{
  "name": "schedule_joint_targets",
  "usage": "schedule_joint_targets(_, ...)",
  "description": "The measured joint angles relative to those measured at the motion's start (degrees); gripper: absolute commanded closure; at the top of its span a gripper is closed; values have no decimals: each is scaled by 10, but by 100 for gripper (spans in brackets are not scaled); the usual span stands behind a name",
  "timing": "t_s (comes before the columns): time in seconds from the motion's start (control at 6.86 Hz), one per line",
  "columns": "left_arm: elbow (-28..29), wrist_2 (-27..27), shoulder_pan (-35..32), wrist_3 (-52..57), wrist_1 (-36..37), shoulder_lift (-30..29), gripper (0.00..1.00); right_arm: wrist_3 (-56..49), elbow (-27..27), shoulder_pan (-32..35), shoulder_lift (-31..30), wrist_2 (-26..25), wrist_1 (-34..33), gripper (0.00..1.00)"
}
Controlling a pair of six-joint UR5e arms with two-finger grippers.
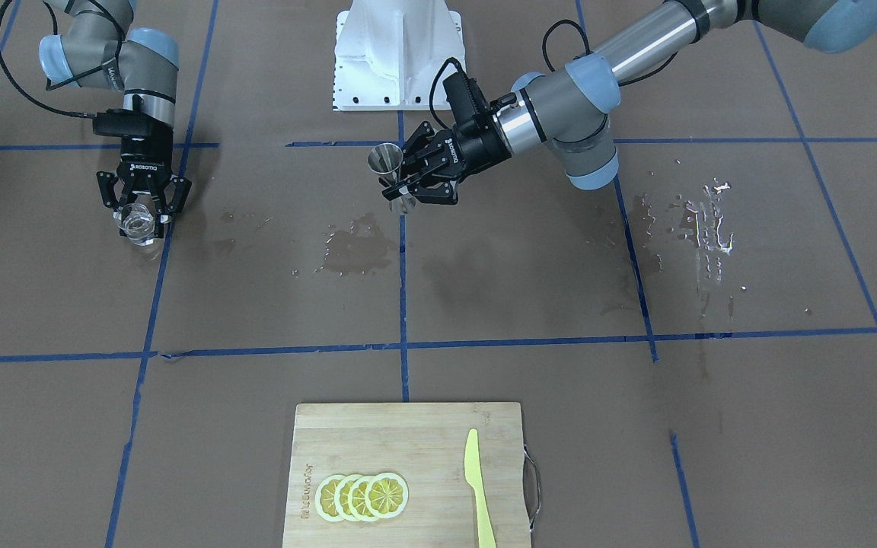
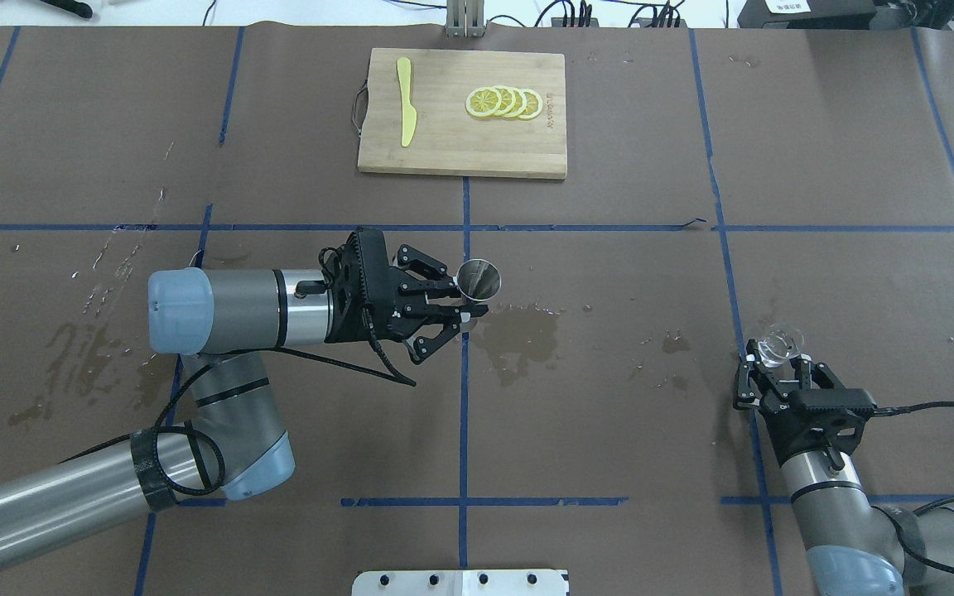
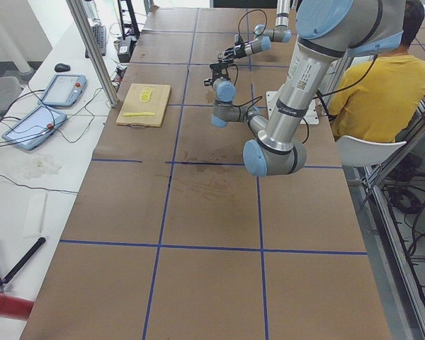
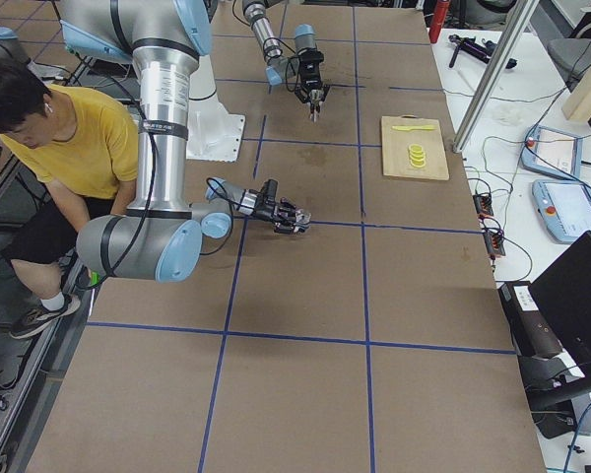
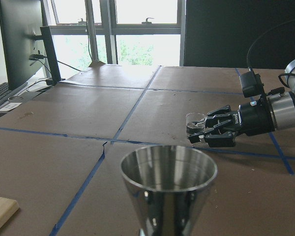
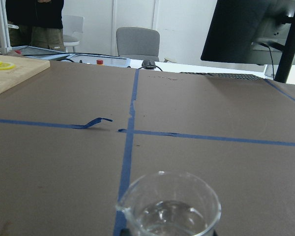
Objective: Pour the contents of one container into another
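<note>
Materials & finish, tabletop
Jigger (image 5: 168,189): polished steel, smooth, mirror-glossy. Glass cup (image 6: 169,209): clear glass, smooth, shiny, w/ clear liquid in it. Table cover (image 1: 530,365): brown paper, matt, w/ dark wet patches (image 1: 355,251) & glinting droplets. Grid lines (image 1: 403,304): blue tape. Cutting board (image 1: 408,441): pale wood, grain visible, satin; handle (image 1: 534,483) is metal. Knife (image 1: 476,487): yellow-green plastic, smooth. Left gripper (image 1: 400,190) & right gripper (image 1: 141,217): matt black. Left arm tube (image 1: 652,46): silvery metal, semi-gloss; joint caps blue-grey plastic.
</note>
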Motion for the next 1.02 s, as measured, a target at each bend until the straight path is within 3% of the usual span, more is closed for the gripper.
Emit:
schedule_joint_targets(0.29, 6, -3, -11, 16, 2, -1, 100, -44, -3, 1, -1, -1, 59, 100)
schedule_joint_targets(0.73, 23, -8, -25, 18, 3, -9, 100, -61, 0, 7, 2, 0, 74, 100)
schedule_joint_targets(1.02, 25, -7, -26, 17, 3, -10, 100, -138, 22, 27, 10, 1, 75, 100)
